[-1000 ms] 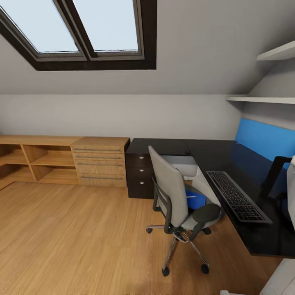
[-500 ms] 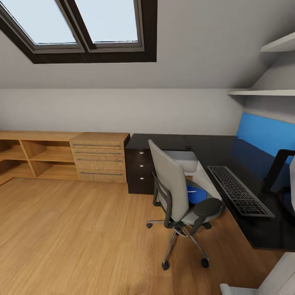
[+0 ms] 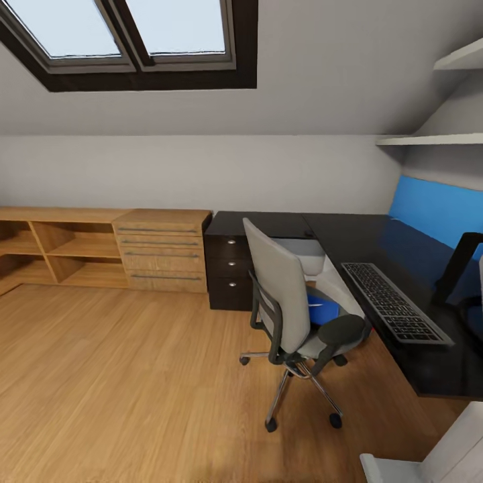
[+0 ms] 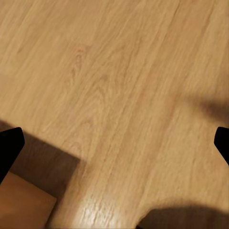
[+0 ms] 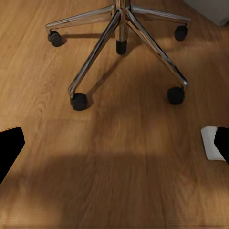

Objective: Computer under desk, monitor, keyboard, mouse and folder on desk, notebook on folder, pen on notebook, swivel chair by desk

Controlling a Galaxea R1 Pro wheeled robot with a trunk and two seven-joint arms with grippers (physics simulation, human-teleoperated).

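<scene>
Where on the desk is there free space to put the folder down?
The desk top is bare between the keyboard and the far corner, and between the keyboard and the blue back panel. Near the monitor at the right it is crowded. The folder lies on the swivel chair.

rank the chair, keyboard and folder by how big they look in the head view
1. chair, largest by far
2. keyboard
3. folder, smallest as seen, but the chair hides most of it, so its real size is unsure
</scene>
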